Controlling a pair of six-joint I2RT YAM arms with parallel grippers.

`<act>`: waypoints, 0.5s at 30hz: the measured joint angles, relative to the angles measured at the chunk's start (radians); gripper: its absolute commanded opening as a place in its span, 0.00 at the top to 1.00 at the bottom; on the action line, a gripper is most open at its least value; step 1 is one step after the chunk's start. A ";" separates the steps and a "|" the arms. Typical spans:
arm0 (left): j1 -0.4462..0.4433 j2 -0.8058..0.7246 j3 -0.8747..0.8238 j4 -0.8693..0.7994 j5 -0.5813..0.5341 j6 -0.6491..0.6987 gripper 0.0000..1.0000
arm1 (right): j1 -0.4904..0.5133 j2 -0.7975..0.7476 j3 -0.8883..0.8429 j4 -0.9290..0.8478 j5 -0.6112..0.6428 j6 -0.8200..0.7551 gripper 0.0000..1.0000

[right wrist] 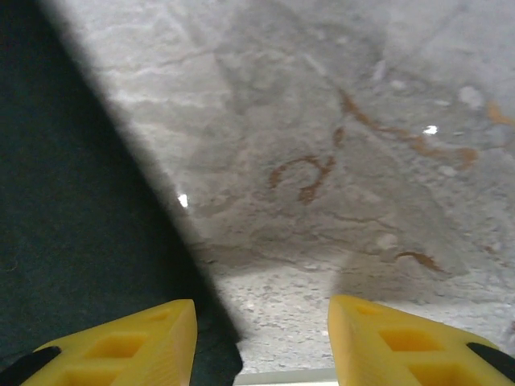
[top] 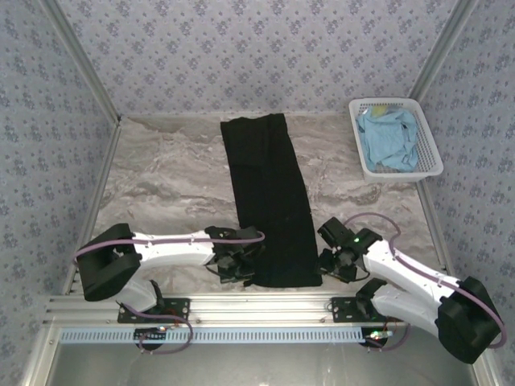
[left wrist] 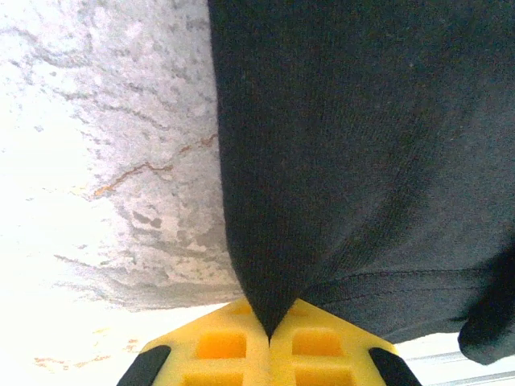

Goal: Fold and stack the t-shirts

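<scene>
A black t-shirt (top: 269,201), folded into a long narrow strip, lies down the middle of the marble table from back to front. My left gripper (top: 241,269) is at its near left corner, shut on the hem; in the left wrist view the black fabric (left wrist: 354,145) is pinched between the yellow fingers (left wrist: 217,350). At the near right corner my right gripper (top: 334,265) is open, its left finger (right wrist: 129,346) beside the black fabric's edge (right wrist: 72,241), with bare table between the pads. A light blue t-shirt (top: 390,138) lies crumpled in the basket.
A white lattice basket (top: 434,153) stands at the back right corner. Patterned walls and metal posts close in the table (top: 161,185) on three sides. A metal rail (top: 265,310) runs along the near edge by the arm bases.
</scene>
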 measured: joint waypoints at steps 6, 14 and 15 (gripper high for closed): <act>-0.002 0.000 0.000 0.001 0.000 0.000 1.00 | 0.088 0.002 0.024 0.010 0.001 0.040 0.50; -0.010 0.000 0.000 0.004 -0.001 -0.001 1.00 | 0.147 0.047 0.015 0.061 -0.005 0.078 0.54; -0.010 0.000 0.000 0.004 -0.001 -0.001 1.00 | 0.153 0.058 0.014 0.069 -0.007 0.084 0.55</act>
